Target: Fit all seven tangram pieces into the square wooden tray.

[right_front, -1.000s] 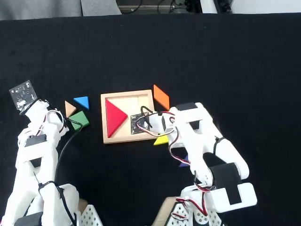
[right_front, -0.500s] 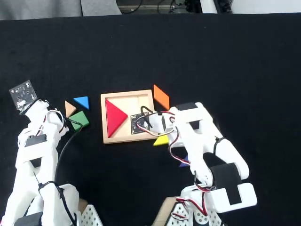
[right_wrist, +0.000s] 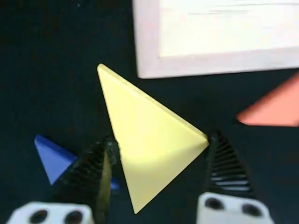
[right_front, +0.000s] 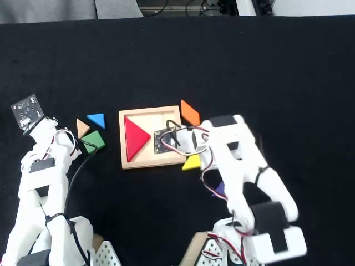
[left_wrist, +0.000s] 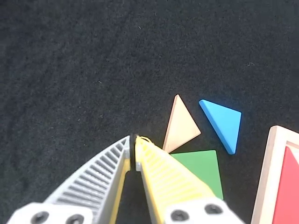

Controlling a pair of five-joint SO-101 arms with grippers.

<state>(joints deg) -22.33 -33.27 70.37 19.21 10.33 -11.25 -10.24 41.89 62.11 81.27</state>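
Note:
The square wooden tray [right_front: 150, 162] holds a red triangle [right_front: 135, 137] along one side. An orange piece [right_front: 190, 113] lies by a far corner of the tray, and a yellow triangle [right_front: 192, 162] by the near corner. My right gripper [right_wrist: 162, 140] is closed on the yellow triangle [right_wrist: 149, 140] just off the tray corner [right_wrist: 145, 70]. A dark blue piece [right_wrist: 53, 156] lies beside it. My left gripper [left_wrist: 133, 140] is shut and empty, next to the tan triangle [left_wrist: 180, 126], green square [left_wrist: 198, 170] and blue triangle [left_wrist: 223, 123].
Black cloth covers the table. The left arm [right_front: 47, 160] stands left of the tan [right_front: 82, 127], blue [right_front: 97, 119] and green [right_front: 92, 141] pieces. The right arm [right_front: 238, 155] overhangs the tray's near right corner and partly hides the dark blue piece [right_front: 218, 190].
The right arm has shifted a little, and more of the yellow triangle shows. The left arm has kept still.

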